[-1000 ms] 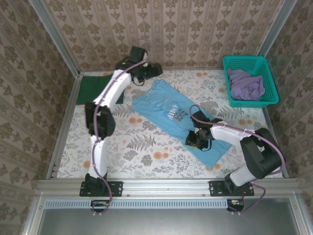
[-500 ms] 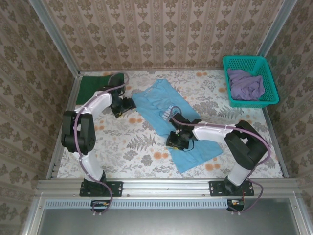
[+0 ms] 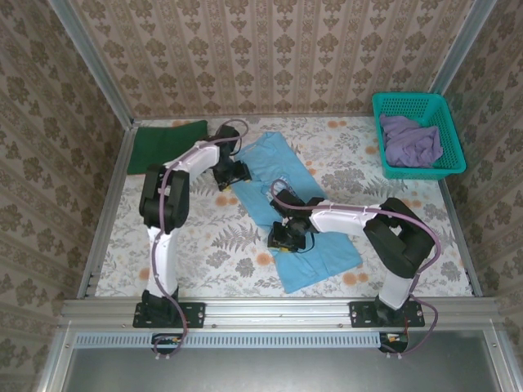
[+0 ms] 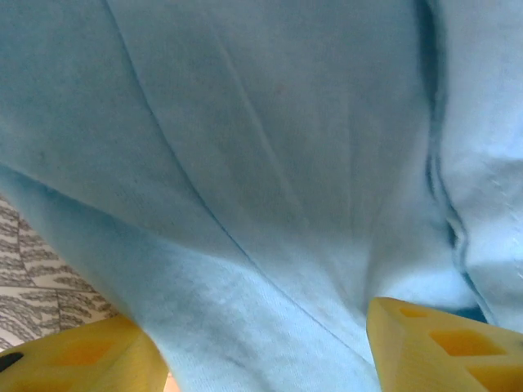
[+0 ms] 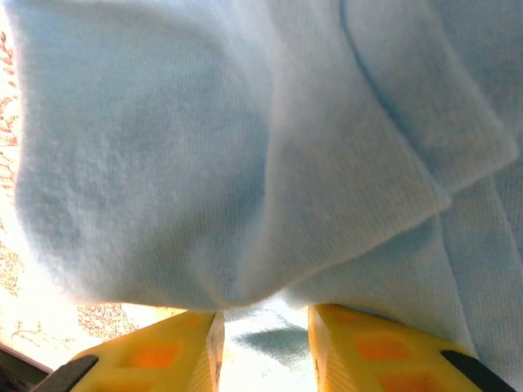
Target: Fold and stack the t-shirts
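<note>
The dull purple t-shirt (image 3: 411,139) is found heaped inside the teal basket (image 3: 409,98). The light blue t-shirt (image 3: 325,250) is laid on the table (image 3: 212,237) as a long strip, well left of the basket. The dark green t-shirt (image 3: 159,147) is set flat, farthest left of the basket. The right gripper (image 3: 286,237) is part open at the blue shirt's edge away from the basket. The left gripper (image 3: 234,173) is placed on that same edge. Its fingers (image 4: 425,343) are seen apart with cloth between, and a grasp cannot be confirmed.
</note>
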You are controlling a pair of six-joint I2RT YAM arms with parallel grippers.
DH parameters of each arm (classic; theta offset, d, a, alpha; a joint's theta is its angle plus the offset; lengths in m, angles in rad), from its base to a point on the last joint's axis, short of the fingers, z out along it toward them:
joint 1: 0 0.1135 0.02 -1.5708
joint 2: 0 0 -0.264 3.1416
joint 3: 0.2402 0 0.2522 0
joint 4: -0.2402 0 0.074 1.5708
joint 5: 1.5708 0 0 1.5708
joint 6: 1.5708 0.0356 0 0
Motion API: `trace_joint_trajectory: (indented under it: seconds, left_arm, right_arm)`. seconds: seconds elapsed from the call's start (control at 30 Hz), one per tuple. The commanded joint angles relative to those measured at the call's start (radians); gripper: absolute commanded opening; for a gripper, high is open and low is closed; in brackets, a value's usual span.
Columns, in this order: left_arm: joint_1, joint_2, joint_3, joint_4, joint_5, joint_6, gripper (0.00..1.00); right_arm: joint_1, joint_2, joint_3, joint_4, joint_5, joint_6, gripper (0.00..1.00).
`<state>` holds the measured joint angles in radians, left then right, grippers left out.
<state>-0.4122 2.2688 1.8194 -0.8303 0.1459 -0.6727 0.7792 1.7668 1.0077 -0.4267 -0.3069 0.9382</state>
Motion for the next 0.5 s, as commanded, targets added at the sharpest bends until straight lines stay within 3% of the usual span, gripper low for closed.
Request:
trace_joint_trajectory:
  seconds: [0.0, 0.3, 0.47]
  left_arm:
    - [-0.013, 0.149, 0.129, 0.003, -0.039, 0.042, 0.64]
    - [-0.016, 0.554, 0.848, -0.095, 0.034, 0.086, 0.64]
    - [-0.009, 0.588, 0.881, 0.116, 0.092, 0.039, 0.64]
  right_arm:
    - [0.011, 0.011, 0.028, -0.088, -0.033, -0.048, 0.36]
    - [0.007, 0.086, 0.129, -0.078, -0.049, -0.062, 0.36]
    - [0.009, 0.153, 0.195, -0.005, -0.065, 0.020, 0.36]
